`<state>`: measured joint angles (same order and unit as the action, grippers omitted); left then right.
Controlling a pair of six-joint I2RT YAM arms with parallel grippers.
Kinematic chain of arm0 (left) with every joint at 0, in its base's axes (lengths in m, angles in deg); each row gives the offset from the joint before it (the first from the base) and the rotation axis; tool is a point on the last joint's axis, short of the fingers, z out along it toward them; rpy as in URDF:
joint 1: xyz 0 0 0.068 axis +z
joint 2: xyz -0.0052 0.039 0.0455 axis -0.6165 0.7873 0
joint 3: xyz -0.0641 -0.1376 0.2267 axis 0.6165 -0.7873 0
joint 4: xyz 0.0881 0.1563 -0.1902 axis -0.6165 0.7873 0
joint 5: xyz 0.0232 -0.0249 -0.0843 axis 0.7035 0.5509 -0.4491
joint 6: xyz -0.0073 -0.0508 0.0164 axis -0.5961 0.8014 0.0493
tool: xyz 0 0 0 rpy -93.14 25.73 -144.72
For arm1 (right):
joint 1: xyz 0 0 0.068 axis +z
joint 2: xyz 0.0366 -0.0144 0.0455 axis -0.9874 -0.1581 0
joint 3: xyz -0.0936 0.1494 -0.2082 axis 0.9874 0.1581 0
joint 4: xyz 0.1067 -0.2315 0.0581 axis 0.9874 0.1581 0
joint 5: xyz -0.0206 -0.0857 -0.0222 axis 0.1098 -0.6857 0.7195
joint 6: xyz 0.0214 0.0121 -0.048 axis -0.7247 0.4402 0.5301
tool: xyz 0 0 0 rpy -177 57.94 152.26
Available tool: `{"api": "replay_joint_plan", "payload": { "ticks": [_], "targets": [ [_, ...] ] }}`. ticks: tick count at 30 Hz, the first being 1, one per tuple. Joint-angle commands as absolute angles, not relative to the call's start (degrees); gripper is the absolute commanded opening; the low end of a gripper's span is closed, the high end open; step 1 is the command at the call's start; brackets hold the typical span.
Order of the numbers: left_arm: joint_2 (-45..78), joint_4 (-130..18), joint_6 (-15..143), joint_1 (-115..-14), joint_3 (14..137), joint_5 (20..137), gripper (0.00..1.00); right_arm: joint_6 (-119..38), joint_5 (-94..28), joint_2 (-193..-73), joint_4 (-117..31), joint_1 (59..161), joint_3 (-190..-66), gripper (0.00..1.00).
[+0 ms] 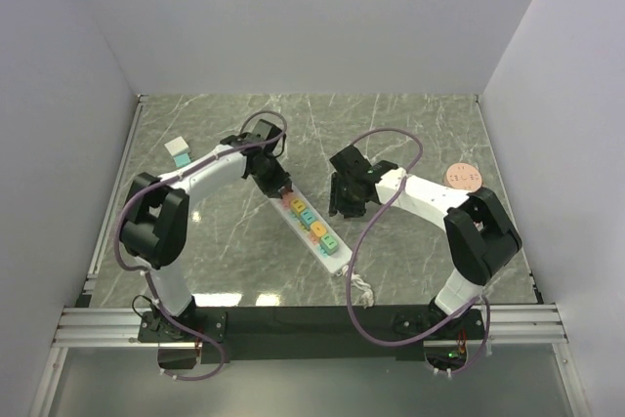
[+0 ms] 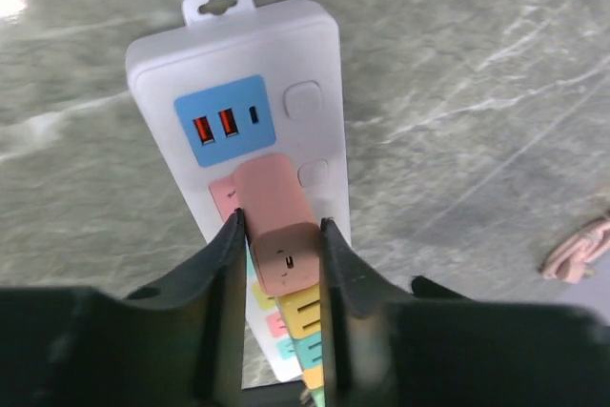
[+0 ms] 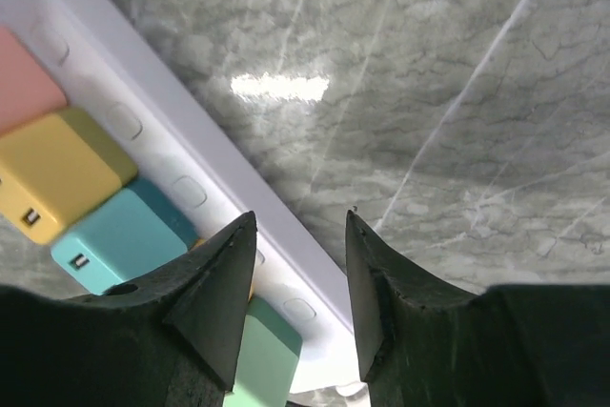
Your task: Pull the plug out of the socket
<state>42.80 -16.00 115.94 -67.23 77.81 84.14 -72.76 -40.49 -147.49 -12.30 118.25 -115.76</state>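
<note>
The socket point(image 1: 299, 229) is a long white power strip lying diagonally on the marble table between the two arms. In the left wrist view the socket point(image 2: 286, 45) shows a blue USB panel at its end. A pink plug point(image 2: 274, 197) sits in the first outlet behind that panel. My left gripper point(image 2: 279, 223) is shut on this plug point(image 1: 289, 201), one finger pressed on each side. My right gripper point(image 3: 300, 221) hangs open over the socket's point(image 3: 181, 154) long edge near the cord end, with nothing between its fingers. In the top view the right gripper point(image 1: 344, 210) is just right of the strip.
Several other plugs fill the row: yellow point(image 3: 57, 173), teal point(image 3: 119, 240) and green point(image 3: 267, 359). The strip's white cord point(image 1: 361, 290) bunches near the front edge. A pink disc point(image 1: 462, 177) lies at the right, and a white and teal block point(image 1: 178, 149) at the back left.
</note>
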Motion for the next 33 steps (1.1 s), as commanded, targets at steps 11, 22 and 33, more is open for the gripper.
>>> {"api": "replay_joint_plan", "payload": {
  "ticks": [11,22,33],
  "targets": [
    [62.81,-12.52,100.74,-68.12,102.18,74.10,0.01,-70.47,-44.62,-140.03,-9.27,118.08,-116.82,0.57],
    [69.67,-8.47,93.97,-68.30,111.09,67.94,0.01,-59.77,-38.15,-138.96,-12.79,118.00,-118.67,0.63],
    [72.66,-1.09,90.80,-69.26,118.56,72.15,0.14,-59.65,-43.13,-151.45,-9.62,118.08,-128.87,0.61]
  ]
}}
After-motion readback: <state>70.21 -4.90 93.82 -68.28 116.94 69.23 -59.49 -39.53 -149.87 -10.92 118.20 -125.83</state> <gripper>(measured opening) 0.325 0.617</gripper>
